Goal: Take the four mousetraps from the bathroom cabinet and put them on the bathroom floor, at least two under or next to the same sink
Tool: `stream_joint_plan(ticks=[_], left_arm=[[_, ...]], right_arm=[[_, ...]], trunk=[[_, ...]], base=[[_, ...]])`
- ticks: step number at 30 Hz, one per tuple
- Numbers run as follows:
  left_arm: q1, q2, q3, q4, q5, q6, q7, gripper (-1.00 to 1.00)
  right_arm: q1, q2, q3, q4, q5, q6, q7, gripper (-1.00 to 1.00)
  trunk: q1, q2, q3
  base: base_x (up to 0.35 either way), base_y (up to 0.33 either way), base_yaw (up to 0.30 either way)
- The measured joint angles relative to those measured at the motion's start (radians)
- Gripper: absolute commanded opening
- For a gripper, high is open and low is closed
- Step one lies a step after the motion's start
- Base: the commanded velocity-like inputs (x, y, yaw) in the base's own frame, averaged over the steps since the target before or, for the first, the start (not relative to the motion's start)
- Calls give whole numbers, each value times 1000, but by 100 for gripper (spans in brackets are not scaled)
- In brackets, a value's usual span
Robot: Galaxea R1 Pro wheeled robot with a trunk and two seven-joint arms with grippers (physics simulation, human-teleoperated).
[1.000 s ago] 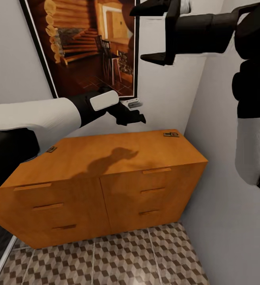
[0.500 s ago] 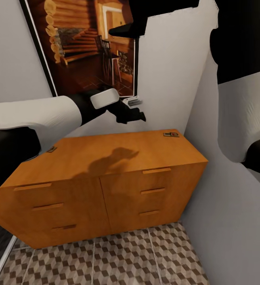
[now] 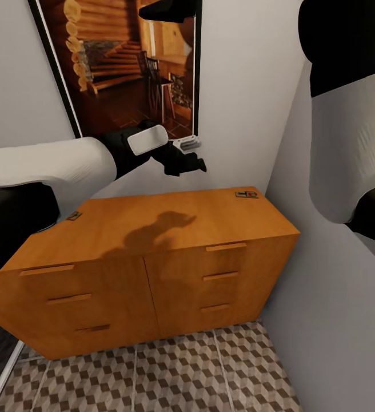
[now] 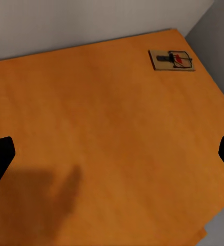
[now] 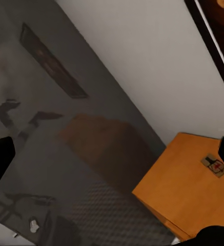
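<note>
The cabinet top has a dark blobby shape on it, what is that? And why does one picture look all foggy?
Head view: the dark shape on the cabinet top is the shadow cast by the left gripper hovering above it. Left wrist view: the same soft shadow shows on the wood, and the mousetrap looks sharp. Right wrist view: the grey wall area looks hazy, with faint smeared dark shapes.

white forearm shells, black joints, black claw (image 3: 188, 166)

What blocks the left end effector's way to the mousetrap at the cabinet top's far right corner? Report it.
Nothing visible does. The left end effector hovers open above the flat top of the orange-brown wooden cabinet, and only bare wood lies between it and the small tan wooden mousetrap with dark metal parts near the far right corner.
</note>
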Motion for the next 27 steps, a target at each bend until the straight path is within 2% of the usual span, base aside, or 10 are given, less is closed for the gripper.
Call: stream_joint_plan(ticks=[8, 9, 14, 15, 18, 22, 27], left_arm=[[1, 4, 1, -12, -1, -2, -5, 100], [7, 3, 7, -18, -6, 4, -11, 100], [35, 3, 34, -46, -33, 27, -15, 100], [41, 3, 28, -52, -38, 22, -11, 100], [58, 5, 11, -35, -23, 5, -1, 100], [81, 9, -12, -46, -1, -5, 8, 100], [109, 8, -15, -69, 22, -9, 12, 100]], right_arm=[[-7, 17, 1, -3, 5, -3, -1, 100], [-1, 11, 7, -9, 9, -6, -6, 100], [18, 18, 35, -4, 11, -6, -8, 100], [15, 21, 41, 2, 11, -6, -8, 100], [4, 28, 48, 14, 13, -4, -8, 100], [17, 30, 71, 16, 17, -2, -12, 100], [26, 31, 99, 18, 19, -2, -16, 100]], trunk=[[0, 0, 0], [0, 0, 0], [0, 0, 0], [0, 0, 0], [0, 0, 0], [0, 0, 0], [0, 0, 0]], base=[[0, 0, 0], [0, 0, 0], [0, 0, 0], [0, 0, 0], [0, 0, 0], [0, 0, 0], [0, 0, -1]])
